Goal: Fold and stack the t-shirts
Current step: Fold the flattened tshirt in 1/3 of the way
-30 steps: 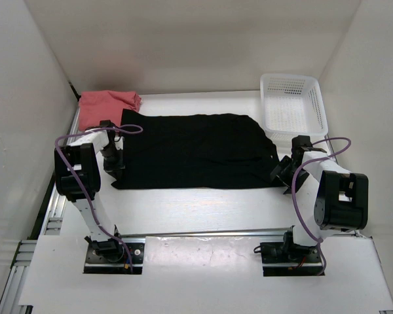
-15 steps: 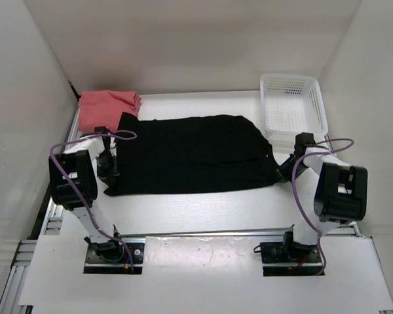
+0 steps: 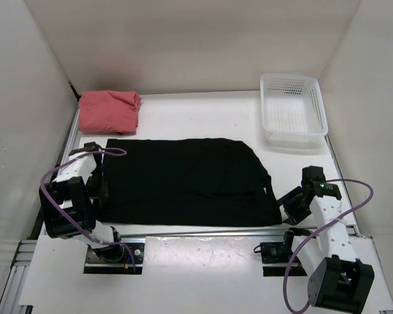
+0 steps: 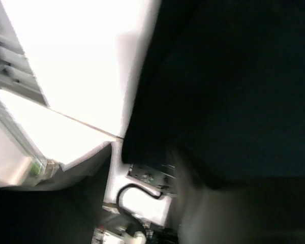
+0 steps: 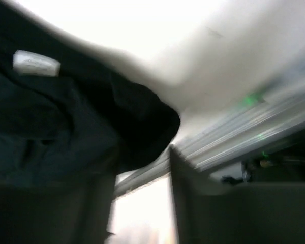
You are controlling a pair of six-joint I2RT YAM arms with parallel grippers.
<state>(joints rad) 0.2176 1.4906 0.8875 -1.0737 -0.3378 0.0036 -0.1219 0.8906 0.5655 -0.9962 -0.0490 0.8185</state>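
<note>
White bench (image 3: 203, 114), white walls (image 3: 183, 46); black t-shirt (image 3: 183, 183) spread flat, pink t-shirt (image 3: 108, 111) far-left. At black edges, left tool (image 3: 99, 186), right tool (image 3: 287, 204): both open.

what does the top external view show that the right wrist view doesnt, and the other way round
Only the top external view: the folded pink t-shirt at the far left corner and the white basket at the far right. Only the right wrist view: a close look at the small white label on the dark cloth. Both: the black t-shirt lying on the white table, seen whole from above and only as a blurred edge from the wrist.
</note>
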